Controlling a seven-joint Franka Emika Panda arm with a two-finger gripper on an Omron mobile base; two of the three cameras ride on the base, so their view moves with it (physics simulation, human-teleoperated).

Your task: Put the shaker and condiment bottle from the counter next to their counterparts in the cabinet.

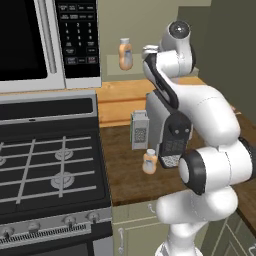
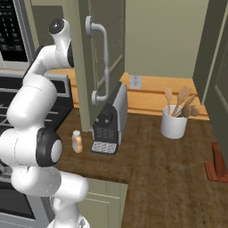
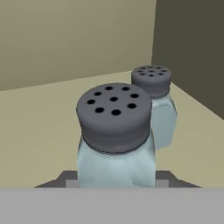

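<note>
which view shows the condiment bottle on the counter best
The left base view: the condiment bottle stands upright on the counter, close and unobstructed, in front of the carton. The right base view shows the same bottle smaller, beside the coffee machine. The hand view faces two shakers instead.

We count two shakers: the near shaker [image 3: 116, 135] and the far shaker [image 3: 156, 103] just behind it on the cabinet shelf [image 3: 39, 131]. We count two condiment bottles: one bottle on the shelf [image 1: 125, 54] and one bottle on the counter [image 1: 150, 161]. We see one carton, one coffee machine [image 2: 110, 120] and one white utensil holder [image 2: 173, 122] with some wooden spoons [image 2: 181, 103], whose number we cannot tell exactly. There is one microwave [image 1: 45, 42] and one gas stove [image 1: 47, 170].
</note>
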